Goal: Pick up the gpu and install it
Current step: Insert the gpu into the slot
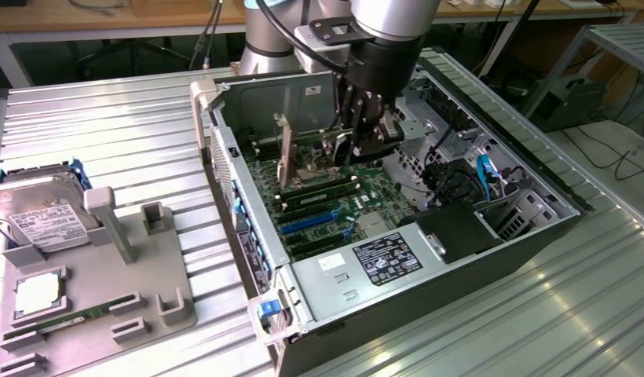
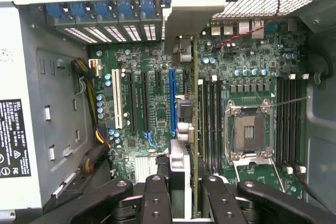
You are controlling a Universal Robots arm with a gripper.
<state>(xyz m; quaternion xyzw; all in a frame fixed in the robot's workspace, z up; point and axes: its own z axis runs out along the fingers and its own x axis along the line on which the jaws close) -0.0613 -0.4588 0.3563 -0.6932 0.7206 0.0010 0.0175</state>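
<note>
The arm is down inside the open case (image 1: pixel 230 169), and the gripper (image 1: pixel 359 145) has its fingers (image 2: pixel 157 195) on either side of the gpu (image 2: pixel 195 124). As far as I can judge they are clamped on it. The card stands on edge over the board (image 2: pixel 157 114), so the wrist view catches it as a thin line. Its long axis runs straight out from the gripper toward the rear of the case, with the bracket (image 2: pixel 185 19) at the far end by the slot openings. That line runs parallel to the blue slot (image 2: pixel 172 100) and sits between it and the memory slots (image 2: pixel 207 124). In the exterior view the bracket end (image 1: pixel 284 149) stands upright, to the left of the gripper. I cannot tell whether the card's lower edge is touching a slot or hanging just above it.
</note>
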